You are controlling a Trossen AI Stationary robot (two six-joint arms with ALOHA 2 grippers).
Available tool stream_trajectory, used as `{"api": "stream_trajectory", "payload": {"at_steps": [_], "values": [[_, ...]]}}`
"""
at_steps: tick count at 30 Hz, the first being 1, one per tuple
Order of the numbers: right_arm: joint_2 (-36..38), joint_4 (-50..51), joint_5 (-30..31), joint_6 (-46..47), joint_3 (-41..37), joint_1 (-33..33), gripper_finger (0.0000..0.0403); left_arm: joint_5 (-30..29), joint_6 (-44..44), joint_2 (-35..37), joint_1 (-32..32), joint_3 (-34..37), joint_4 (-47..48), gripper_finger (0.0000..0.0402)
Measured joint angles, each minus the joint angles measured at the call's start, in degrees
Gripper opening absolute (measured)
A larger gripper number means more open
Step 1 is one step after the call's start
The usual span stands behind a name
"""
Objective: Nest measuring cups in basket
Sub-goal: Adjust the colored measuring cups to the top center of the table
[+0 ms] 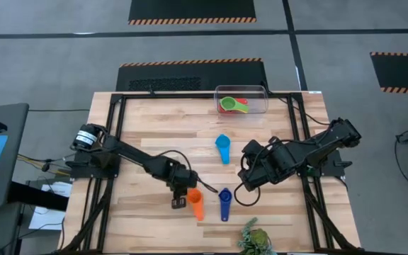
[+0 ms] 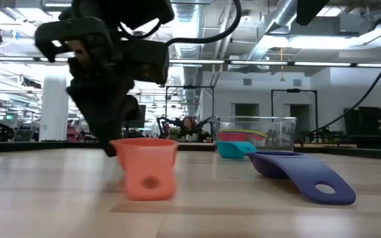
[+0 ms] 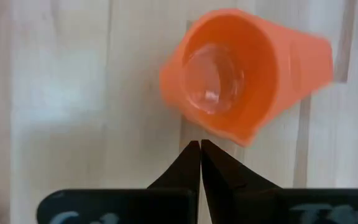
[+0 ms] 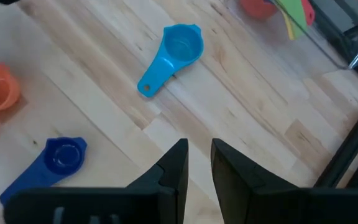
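Note:
An orange measuring cup (image 1: 195,203) stands upright on its base at the table's near middle, handle toward the near edge. My left gripper (image 1: 187,191) is shut, its tips (image 3: 200,145) right at the cup's rim. A dark blue cup (image 1: 224,203) and a light blue cup (image 1: 223,149) lie loose on the table. The clear basket (image 1: 264,99) at the far edge holds green, red and yellow cups. My right gripper (image 1: 246,178) hovers open above the table, right of the blue cups, with nothing between its fingers (image 4: 179,158). My left gripper points steeply down, its shut fingertips beside the outer side of the orange cup's rim (image 3: 229,134), opposite nothing but bare table. I cannot tell whether they touch the rim. The cup stands on the table (image 2: 144,168).
A green leafy plant-like object (image 1: 255,237) lies at the near edge, right of the dark blue cup. A black frame rail (image 1: 299,134) runs around the table's sides. Bare wood lies between the light blue cup and the basket.

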State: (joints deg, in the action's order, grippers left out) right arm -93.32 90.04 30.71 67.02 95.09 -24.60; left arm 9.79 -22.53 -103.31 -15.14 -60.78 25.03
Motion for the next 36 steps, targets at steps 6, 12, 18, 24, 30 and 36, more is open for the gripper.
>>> {"api": "stream_trajectory", "payload": {"at_steps": [6, 12, 18, 24, 30, 36], "values": [[0.0, -0.04, -0.84, 0.0, 0.0, -0.04, 0.0092, 2.16, -1.6, 0.04, 0.1, -5.51, 15.25, 0.0], [0.0, 0.0, -0.82, 0.0, 0.0, -0.07, 0.0092, 5.44, -1.94, -0.85, -7.19, -6.85, 6.11, 0.0], [0.0, -0.09, -0.86, 0.0, 0.0, -0.11, 0.0092, -2.0, -0.65, -6.08, -7.87, -8.55, 10.3, 0.0], [0.02, -0.02, -0.8, -4.58, 0.0, -0.55, 0.0092, -0.03, -3.55, -10.2, -7.63, -10.31, 9.66, 0.0], [0.0, -0.09, -0.82, -9.27, 0.0, -0.52, 0.0092, -2.21, -3.51, -11.63, -5.72, -17.53, 7.4, 0.0], [0.0, -0.02, -0.73, -12.24, 0.0, -1.16, 0.0092, -8.05, -3.63, -11.33, -1.25, -21.33, 2.22, 0.0]]}}
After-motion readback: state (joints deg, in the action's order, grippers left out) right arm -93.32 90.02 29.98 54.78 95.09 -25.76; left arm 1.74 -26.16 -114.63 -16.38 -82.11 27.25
